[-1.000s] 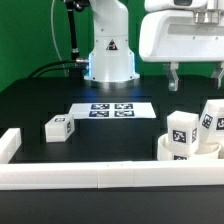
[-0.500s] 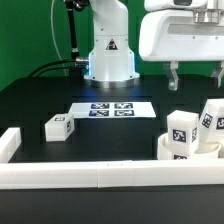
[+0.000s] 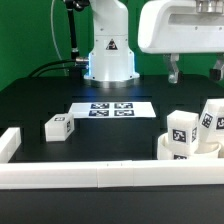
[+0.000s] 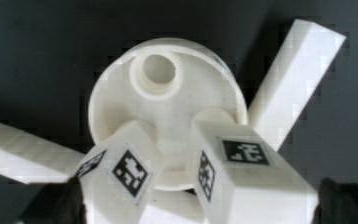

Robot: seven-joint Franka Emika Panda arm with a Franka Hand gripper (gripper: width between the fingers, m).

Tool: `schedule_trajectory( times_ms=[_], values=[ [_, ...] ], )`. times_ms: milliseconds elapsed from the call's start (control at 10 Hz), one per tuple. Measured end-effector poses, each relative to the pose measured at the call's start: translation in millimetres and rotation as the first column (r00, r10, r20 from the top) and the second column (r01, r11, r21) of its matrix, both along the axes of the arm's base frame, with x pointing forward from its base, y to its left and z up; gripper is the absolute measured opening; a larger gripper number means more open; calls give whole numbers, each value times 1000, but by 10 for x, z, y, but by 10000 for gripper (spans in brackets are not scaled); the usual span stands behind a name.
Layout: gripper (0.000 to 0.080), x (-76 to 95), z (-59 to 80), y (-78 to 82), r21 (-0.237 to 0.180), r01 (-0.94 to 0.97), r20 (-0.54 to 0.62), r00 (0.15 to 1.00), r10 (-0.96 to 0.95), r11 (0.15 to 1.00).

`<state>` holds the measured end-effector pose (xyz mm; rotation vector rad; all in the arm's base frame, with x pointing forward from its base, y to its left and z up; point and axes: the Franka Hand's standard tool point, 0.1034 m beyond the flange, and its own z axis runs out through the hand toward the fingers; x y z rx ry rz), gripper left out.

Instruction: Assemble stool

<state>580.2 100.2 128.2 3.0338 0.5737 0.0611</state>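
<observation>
gripper point(image 3: 194, 72) upper right, jaws wide, holding nothing. seat point(image 3: 168, 152) lower right, two legs point(image 3: 181, 133) on it. third leg point(image 3: 58, 127) left; marker board point(image 3: 112, 109) centre; rail point(image 3: 100, 176) along bottom.

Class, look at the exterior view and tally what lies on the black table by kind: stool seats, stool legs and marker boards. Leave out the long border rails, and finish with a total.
Seat: 1
Legs: 3, one loose leg lying apart, two upright legs at the seat
Marker board: 1
Total: 5
</observation>
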Motion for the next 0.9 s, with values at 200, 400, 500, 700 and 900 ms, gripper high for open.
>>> schedule_trajectory(
  times_ms=[200, 400, 500, 700, 900],
  values=[
    [650, 124, 69, -43, -10, 8, -43, 999, -9, 1000],
    [650, 141, -94, 70, -17, -85, -42, 996, 84, 996],
    [650, 136, -137, 91, -25, -109, -42, 993, 108, 994],
    [650, 143, -136, 56, -28, -256, -53, 966, 254, 966],
    [650, 148, -137, 23, -37, -384, -65, 922, 381, 923]
  ],
)
